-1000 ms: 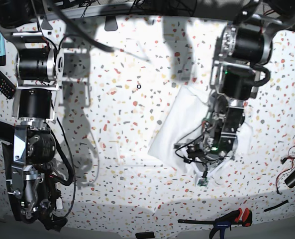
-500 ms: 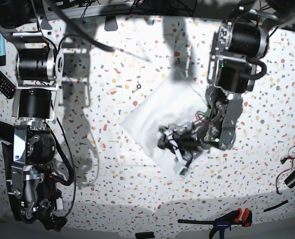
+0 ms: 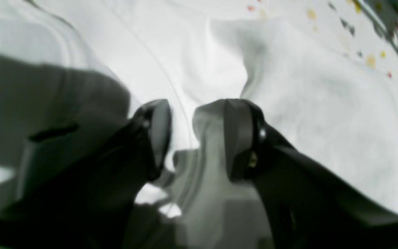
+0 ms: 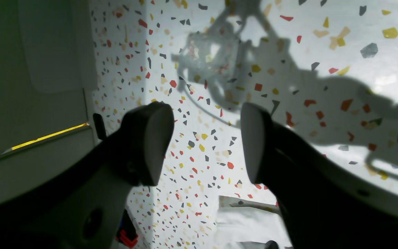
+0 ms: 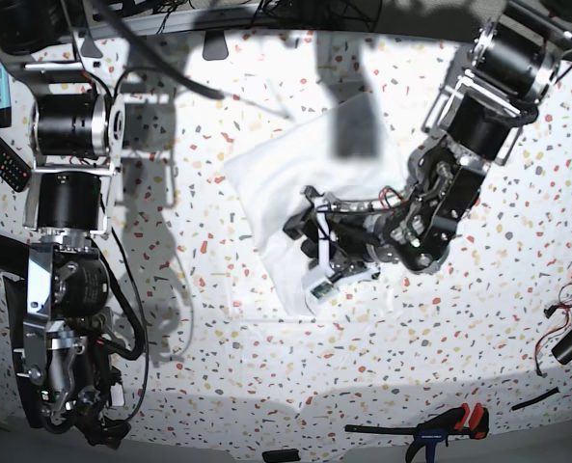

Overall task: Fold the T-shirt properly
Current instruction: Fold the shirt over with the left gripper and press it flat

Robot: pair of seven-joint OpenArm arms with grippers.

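Working across the base view from its left, the right gripper [image 4: 207, 142] hangs over speckled tabletop [image 5: 208, 357], its fingers parted and holding nothing. Mid-table lies the T-shirt [image 5: 281, 169], in a compact white bundle with layers doubled over one another, so some folding or gathering appears done. Its outline is a skewed block with a narrow lower end, and loose creases and raised edges show up close; squaring, flattening and probably another fold seem left. How many layers there are cannot be told. On the bundle's right side is the left gripper [image 3: 197, 140], down among the creases, fingers apart with cloth visible between them, gripping it. No container can be made out, so there are no contents to report.
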